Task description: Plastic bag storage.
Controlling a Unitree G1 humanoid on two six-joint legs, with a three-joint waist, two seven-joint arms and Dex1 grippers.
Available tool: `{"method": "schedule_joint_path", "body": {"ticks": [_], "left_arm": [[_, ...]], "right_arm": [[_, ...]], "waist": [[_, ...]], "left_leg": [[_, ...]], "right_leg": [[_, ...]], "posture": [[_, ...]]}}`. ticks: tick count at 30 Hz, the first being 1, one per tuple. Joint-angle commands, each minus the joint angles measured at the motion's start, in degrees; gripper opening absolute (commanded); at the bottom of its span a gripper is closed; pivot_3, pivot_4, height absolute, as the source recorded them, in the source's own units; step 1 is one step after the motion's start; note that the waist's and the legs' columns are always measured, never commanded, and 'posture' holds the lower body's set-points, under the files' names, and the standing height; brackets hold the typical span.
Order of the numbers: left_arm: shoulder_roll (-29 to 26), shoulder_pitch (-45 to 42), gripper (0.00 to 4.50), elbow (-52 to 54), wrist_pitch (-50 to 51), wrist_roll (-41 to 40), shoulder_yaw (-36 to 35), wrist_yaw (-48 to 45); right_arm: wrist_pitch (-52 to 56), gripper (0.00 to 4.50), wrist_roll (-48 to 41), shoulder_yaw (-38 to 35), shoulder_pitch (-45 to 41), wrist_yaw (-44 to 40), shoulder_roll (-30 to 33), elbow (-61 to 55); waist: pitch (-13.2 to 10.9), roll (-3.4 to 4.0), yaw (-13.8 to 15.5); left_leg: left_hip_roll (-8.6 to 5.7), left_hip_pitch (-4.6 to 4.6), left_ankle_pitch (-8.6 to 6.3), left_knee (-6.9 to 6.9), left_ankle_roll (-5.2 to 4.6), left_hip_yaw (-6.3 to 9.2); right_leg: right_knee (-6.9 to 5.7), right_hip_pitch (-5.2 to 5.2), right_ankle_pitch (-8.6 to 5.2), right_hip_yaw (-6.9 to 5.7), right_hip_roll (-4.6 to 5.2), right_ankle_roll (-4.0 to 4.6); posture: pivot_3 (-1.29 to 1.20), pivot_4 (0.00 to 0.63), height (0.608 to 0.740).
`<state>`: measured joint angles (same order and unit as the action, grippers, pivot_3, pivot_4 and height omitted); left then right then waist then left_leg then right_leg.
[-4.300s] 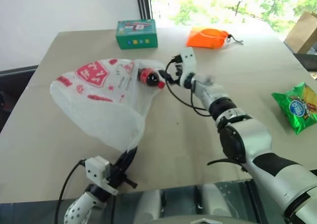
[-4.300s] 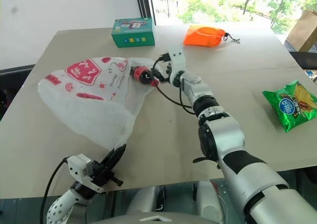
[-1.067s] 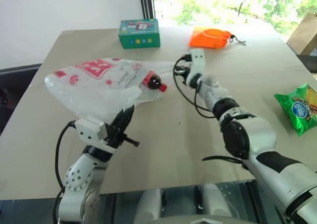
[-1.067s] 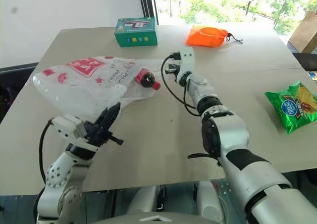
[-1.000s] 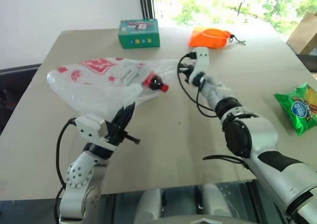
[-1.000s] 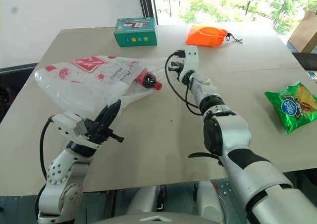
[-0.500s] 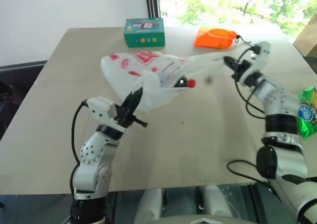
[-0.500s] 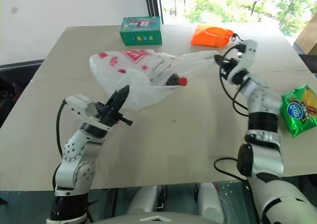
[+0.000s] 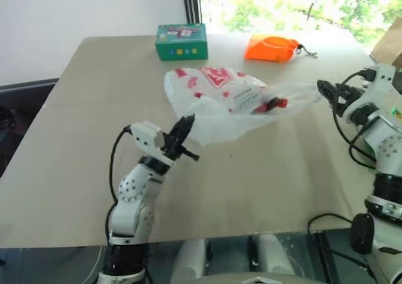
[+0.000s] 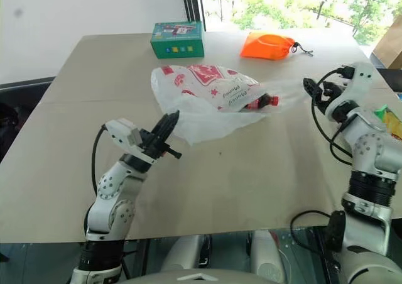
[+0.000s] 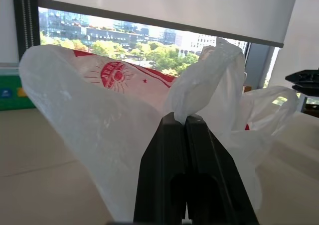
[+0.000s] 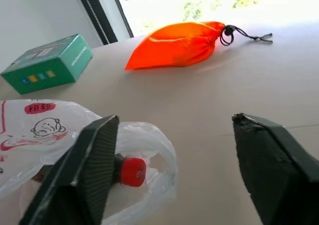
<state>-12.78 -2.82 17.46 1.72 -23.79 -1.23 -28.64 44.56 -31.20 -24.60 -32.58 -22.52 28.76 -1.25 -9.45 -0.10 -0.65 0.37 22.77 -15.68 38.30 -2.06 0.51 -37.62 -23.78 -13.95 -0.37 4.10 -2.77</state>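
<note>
The plastic bag is found near the middle of the table, partly lifted, and storage is judged to be only partly done: a dark bottle with a red cap is already seen inside the bag, its cap pointing toward the open mouth, while the bag itself is not yet gathered, folded or put away anywhere. One corner of the bag is pinched by the left gripper, whose two black fingers are pressed flat together on a bunched tuft of film, as the left wrist view makes plain. The right gripper is held just beside the bag's far handle end with its fingers spread wide apart and nothing between them; the bag's open film is seen off to the left in the right wrist view. The bag is thin, crinkly, translucent white film, printed with a red panel and small red stars, and it is judged likely to sag and slip when pulled. A green box, hard-edged and rectangular, and a soft orange drawstring pouch are left near the far edge, well apart from the bag.
</note>
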Motion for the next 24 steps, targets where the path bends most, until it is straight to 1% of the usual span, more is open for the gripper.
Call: {"method": "schedule_joint_path", "body": {"ticks": [1,3,6,8,11,16,20,22,24], "left_arm": [[-2.4,5.6,0.0,6.5,-0.4,-0.4,1.6,-3.2],[-3.9,8.9,0.0,8.2,-0.5,0.4,2.0,-4.2],[-6.2,13.4,0.0,9.6,-1.7,3.8,2.2,-4.2],[-6.9,15.4,0.0,10.1,-2.2,5.2,2.3,-4.1],[-6.3,16.9,0.0,10.8,-2.1,5.9,3.1,-3.1],[-4.6,17.3,0.0,11.5,-3.4,7.5,4.5,-1.6],[-3.4,18.2,0.0,12.1,-4.1,7.7,5.3,-0.9],[-3.1,18.6,0.0,12.4,-4.4,7.7,5.6,-0.6],[-2.8,18.9,0.0,12.7,-4.6,8.0,5.8,-0.2]], "right_arm": [[-8.0,4.45,1.4,0.8,9.0,-12.3,9.0,-9.0],[-12.0,4.45,5.1,0.4,13.5,-12.4,12.4,-8.2],[-19.0,4.45,13.3,-0.6,20.1,-8.9,15.9,-5.1],[-19.2,4.45,16.9,-1.2,24.7,-6.8,17.4,-5.2],[-19.3,4.45,21.8,0.4,29.7,-4.7,18.9,-6.3],[-17.7,4.45,26.7,4.6,29.4,-1.7,18.0,-5.2],[-17.8,4.45,30.5,8.1,26.9,1.4,17.0,-0.5],[-19.5,4.45,33.3,10.7,26.0,2.1,17.7,2.9],[-20.1,4.45,35.9,11.9,24.7,4.8,17.6,6.3]], "waist": [[0.0,0.0,0.4],[0.0,0.0,0.3],[0.0,-0.02,0.1],[0.0,-0.01,0.1],[0.0,-0.02,0.2],[0.0,-0.03,-0.2],[0.0,-0.06,0.0],[0.0,-0.05,0.0],[0.0,-0.05,0.2]], "left_leg": [[0.0,0.04,-0.02,-0.01,-0.04,0.07],[0.02,0.04,-0.16,-0.02,-0.27,0.05],[0.02,-0.06,-0.16,0.02,-0.27,-0.06],[0.01,-0.19,-0.16,0.04,-0.27,-0.09],[0.02,-0.23,-0.16,0.05,-0.27,-0.1],[0.02,-0.38,-0.16,0.1,-0.27,-0.29],[0.03,-0.54,-0.16,0.1,-0.27,-0.28],[0.02,-0.52,-0.16,0.1,-0.27,-0.3],[0.01,-0.46,-0.16,0.1,-0.27,-0.29]], "right_leg": [[0.06,0.01,-0.01,-0.06,0.0,-0.02],[0.16,0.03,-0.04,-0.06,0.0,-0.07],[0.1,0.06,-0.04,0.05,0.0,-0.06],[0.09,0.19,-0.05,0.08,0.0,-0.06],[0.06,0.2,-0.06,0.1,-0.02,-0.06],[-0.04,0.22,-0.05,0.31,-0.06,-0.06],[-0.06,0.36,-0.06,0.31,-0.07,-0.06],[-0.04,0.36,-0.06,0.31,-0.07,-0.06],[0.01,0.35,-0.06,0.3,-0.05,-0.06]], "posture": [[0.0,0.15,0.74],[0.0,0.15,0.74],[0.0,0.15,0.74],[0.0,0.15,0.74],[0.0,0.15,0.74],[0.0,0.15,0.74],[0.0,0.15,0.74],[0.0,0.15,0.74],[0.0,0.15,0.74]]}}
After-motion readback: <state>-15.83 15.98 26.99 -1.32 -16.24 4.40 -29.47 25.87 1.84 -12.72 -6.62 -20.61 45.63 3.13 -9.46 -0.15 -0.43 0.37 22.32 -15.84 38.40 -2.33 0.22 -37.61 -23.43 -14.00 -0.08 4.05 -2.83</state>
